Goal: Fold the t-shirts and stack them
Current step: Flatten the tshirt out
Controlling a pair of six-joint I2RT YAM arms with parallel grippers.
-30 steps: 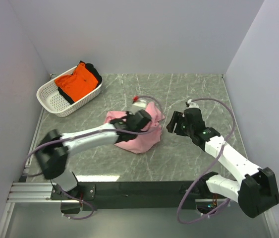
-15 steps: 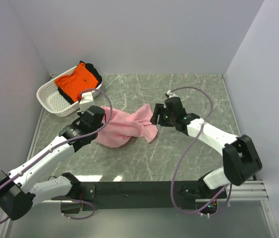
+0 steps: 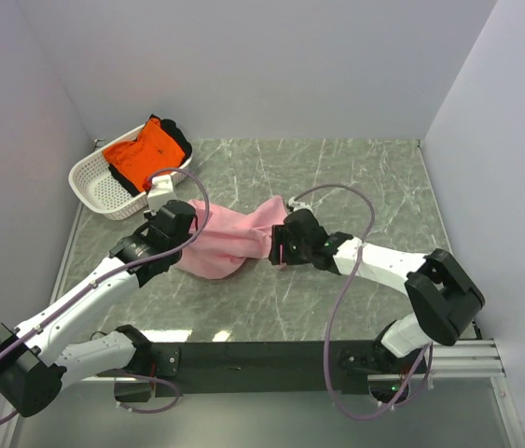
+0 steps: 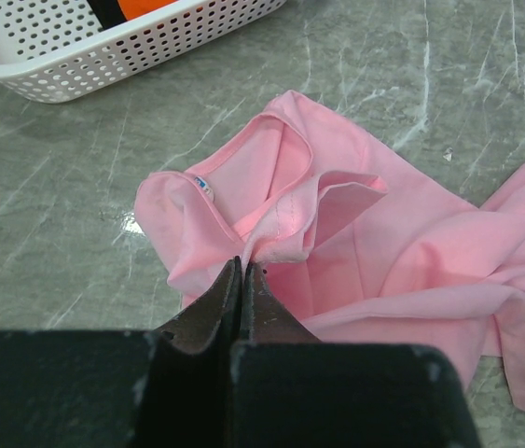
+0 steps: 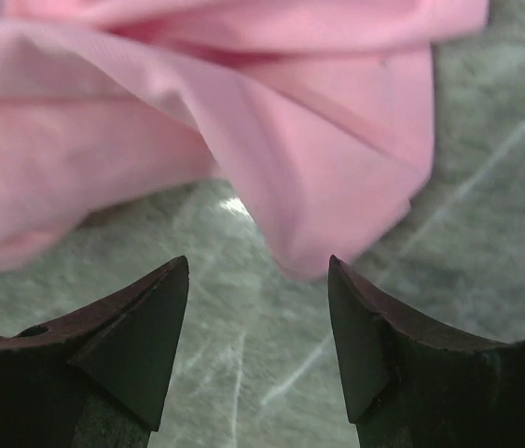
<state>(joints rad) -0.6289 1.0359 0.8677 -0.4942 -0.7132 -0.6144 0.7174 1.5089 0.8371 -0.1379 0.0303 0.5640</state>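
Your pink t-shirt [image 3: 234,241] lies crumpled and drawn out into a twisted band near the middle of the table [image 3: 365,177], running from 9 o'clock to 3 o'clock in the top view. The orange t-shirt [image 3: 145,152] sits in the white basket [image 3: 103,191] out at 10 o'clock.

Your left gripper [image 4: 241,271] is clamped tight on a fold of pink cloth just below the collar, at the shirt's 9 o'clock end. Your right gripper [image 5: 258,266] stands wide apart at the 3 o'clock end. A hanging corner of the shirt is just ahead of its jaws and nothing is between them.

Expect this fabric to be light, limp and thin. It will sag, bunch and twist rather than hold any shape (a single layer may well slide out of a pinch). Take hold where the cloth is doubled, at a hem, seam or collar band. Push the right jaws well onto that corner before closing; a pull between two such holds should flatten it.
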